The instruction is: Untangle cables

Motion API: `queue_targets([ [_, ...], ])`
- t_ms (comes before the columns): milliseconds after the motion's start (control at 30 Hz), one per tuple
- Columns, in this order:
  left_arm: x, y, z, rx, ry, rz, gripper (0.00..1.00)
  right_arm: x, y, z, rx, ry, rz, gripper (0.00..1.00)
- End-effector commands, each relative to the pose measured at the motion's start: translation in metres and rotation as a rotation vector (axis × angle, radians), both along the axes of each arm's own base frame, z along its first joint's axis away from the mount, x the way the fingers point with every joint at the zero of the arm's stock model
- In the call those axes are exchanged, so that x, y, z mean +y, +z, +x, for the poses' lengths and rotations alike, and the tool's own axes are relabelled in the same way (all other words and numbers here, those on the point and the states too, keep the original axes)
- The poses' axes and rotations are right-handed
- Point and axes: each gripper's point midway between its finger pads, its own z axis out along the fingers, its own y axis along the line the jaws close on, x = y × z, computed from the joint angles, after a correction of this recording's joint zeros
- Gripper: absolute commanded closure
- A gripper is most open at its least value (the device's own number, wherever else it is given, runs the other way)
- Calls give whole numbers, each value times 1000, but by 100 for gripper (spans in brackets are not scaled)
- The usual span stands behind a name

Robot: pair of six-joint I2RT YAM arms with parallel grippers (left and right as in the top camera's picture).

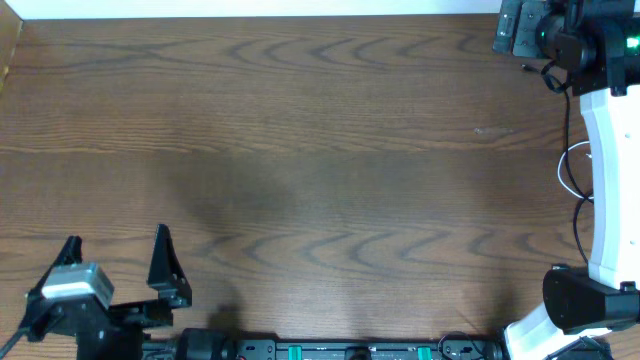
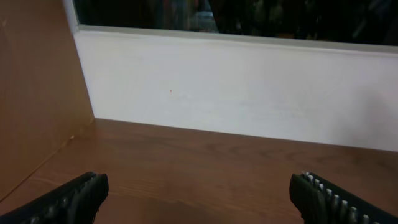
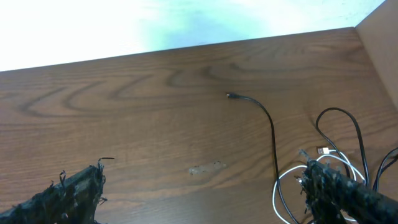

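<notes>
A long black cable (image 3: 272, 134) lies on the wooden table, its small plug end (image 3: 229, 95) pointing left. It runs down into loops tangled with a white cable (image 3: 283, 183) that has a USB plug (image 3: 323, 150). In the overhead view the white cable (image 1: 563, 172) and black cable (image 1: 566, 112) lie at the right edge, partly hidden by the right arm. My right gripper (image 3: 205, 199) is open and empty, its fingers high above the table; it also shows in the overhead view (image 1: 517, 30). My left gripper (image 1: 115, 258) is open and empty at the front left, far from the cables; it shows open in the left wrist view (image 2: 199, 199) too.
A white wall (image 2: 249, 106) borders the table's far edge and a wooden side panel (image 2: 31, 93) stands at the left. The right arm's white link (image 1: 610, 180) and base (image 1: 580, 300) stand along the right edge. A small smudge (image 3: 205, 168) marks the tabletop.
</notes>
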Motion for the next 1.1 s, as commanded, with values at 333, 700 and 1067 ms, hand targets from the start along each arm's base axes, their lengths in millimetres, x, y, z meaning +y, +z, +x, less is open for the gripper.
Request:
queue_targets([
  [333,2,-12,-18,-99,12,-39,2,0,7,-3,-13,6,-18,1],
  [700,3,-16,-36,-189,10,-46,2,0,7,-3,-13,6,-18,1],
  [1067,4,-12,-49,-240,10,-49,2,0,7,-3,-13,6,-18,1],
])
